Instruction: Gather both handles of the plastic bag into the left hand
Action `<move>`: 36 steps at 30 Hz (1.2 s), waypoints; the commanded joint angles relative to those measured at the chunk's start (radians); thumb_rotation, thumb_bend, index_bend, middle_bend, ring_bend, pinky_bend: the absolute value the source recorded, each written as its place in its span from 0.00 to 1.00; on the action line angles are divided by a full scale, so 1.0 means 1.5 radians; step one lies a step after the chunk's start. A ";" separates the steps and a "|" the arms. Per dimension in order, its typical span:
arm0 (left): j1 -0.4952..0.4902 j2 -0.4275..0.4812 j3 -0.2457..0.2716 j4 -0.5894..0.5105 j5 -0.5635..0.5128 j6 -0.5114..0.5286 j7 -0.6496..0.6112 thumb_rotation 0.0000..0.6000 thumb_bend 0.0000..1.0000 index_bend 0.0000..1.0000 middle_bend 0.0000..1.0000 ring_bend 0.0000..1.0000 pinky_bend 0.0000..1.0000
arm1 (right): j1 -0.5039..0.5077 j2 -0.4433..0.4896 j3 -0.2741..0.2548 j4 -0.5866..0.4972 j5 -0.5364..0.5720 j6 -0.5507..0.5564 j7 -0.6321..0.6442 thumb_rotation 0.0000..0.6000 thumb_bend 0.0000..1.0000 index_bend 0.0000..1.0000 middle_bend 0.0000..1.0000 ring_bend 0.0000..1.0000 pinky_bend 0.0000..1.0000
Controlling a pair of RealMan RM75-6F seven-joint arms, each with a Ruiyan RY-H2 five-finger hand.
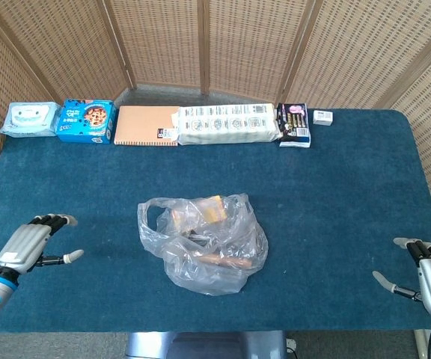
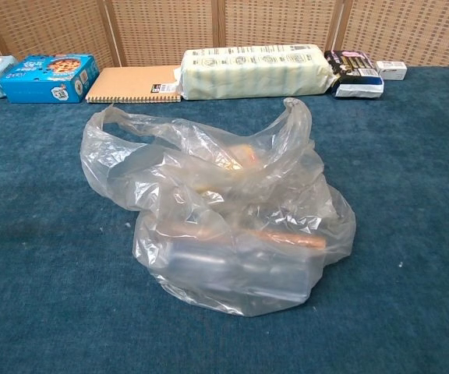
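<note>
A clear plastic bag with snacks inside lies slumped in the middle of the blue table. One handle loop sags at its far left, the other stands up at its far right. My left hand hovers open over the table's left side, well left of the bag and touching nothing. My right hand stays open at the table's front right corner, far from the bag. Neither hand shows in the chest view.
Along the table's far edge stand a wipes pack, a blue cookie box, an orange notebook, a long pale package, a dark snack pack and a small white box. Wicker screens close off the back.
</note>
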 commanded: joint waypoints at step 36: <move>-0.235 -0.198 -0.124 0.030 -0.093 -0.232 -0.238 0.00 0.00 0.24 0.23 0.19 0.24 | -0.036 -0.006 0.006 0.045 0.015 0.030 0.054 0.41 0.20 0.31 0.38 0.37 0.33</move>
